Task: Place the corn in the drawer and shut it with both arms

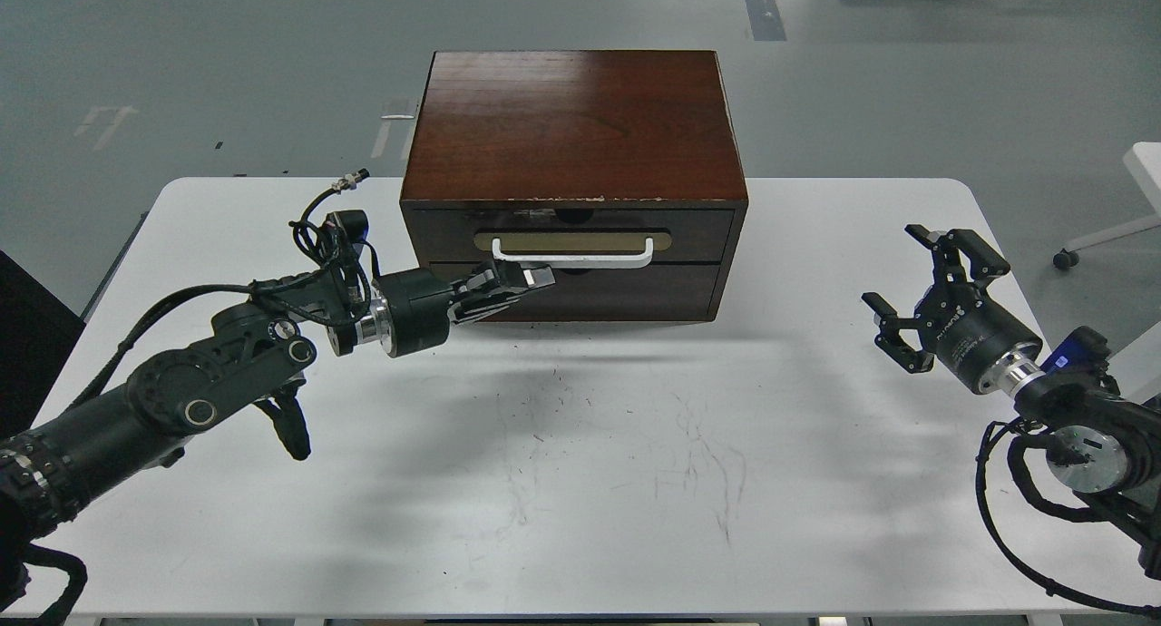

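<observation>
- Dark brown wooden drawer (571, 236) is sitting shut at your twelve o'clock.
- Your left gripper (521, 279) is closed just below its white handle (580, 258).
- Your right gripper (921, 286) is hanging released at three o'clock, holding nothing.

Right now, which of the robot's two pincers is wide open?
The right pincer, out over the table and touching nothing, has its fingers spread wide. The left pincer is up against the drawer's white handle.
</observation>
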`<state>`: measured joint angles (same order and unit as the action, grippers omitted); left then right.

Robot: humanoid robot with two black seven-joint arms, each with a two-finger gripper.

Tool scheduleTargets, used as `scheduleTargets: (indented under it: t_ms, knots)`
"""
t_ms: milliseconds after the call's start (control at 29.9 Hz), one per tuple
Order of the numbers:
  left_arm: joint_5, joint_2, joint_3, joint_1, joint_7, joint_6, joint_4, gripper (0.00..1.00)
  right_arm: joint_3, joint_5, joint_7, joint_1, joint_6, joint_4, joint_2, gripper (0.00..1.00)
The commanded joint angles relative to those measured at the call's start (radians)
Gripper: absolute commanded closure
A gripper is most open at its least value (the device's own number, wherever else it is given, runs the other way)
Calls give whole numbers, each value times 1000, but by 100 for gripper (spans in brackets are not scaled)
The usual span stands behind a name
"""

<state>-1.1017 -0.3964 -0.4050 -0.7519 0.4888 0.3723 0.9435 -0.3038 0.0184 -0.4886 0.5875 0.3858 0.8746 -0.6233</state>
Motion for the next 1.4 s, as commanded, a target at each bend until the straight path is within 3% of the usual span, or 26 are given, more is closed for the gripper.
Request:
scheduleTargets:
  t_ms: [0,134,267,301,334,368,401,568,802,1103,1370]
  knots:
    - [0,-12,0,3,0,36,15,100,0,0,0,0,1,4,-1,2]
    - [12,-88,-3,20,0,116,101,100,-1,0,0,0,1,4,-4,2]
    - [112,-188,-14,51,0,116,227,96,-1,0,0,-2,2,4,-16,2]
    - [134,-205,-14,57,0,116,247,86,-1,0,0,-2,2,4,-16,2]
    - [187,-238,-18,68,0,116,279,59,-1,0,0,-2,2,4,-16,2]
    - [216,-255,-20,72,0,116,291,39,-1,0,0,-2,2,4,-16,2]
    - [277,-284,-28,78,0,116,320,0,-1,0,0,-2,2,4,-16,2]
    - [459,-377,-87,92,0,116,365,0,-11,0,0,0,2,4,-16,2]
    - [730,-443,-97,159,0,116,311,0,-14,0,0,-2,-2,3,-13,2]
    - [852,-408,-97,307,0,116,163,0,-14,0,0,-5,-13,-16,13,0]
    - [958,-322,-97,316,0,116,12,0,-17,0,0,-6,-13,-14,19,0]
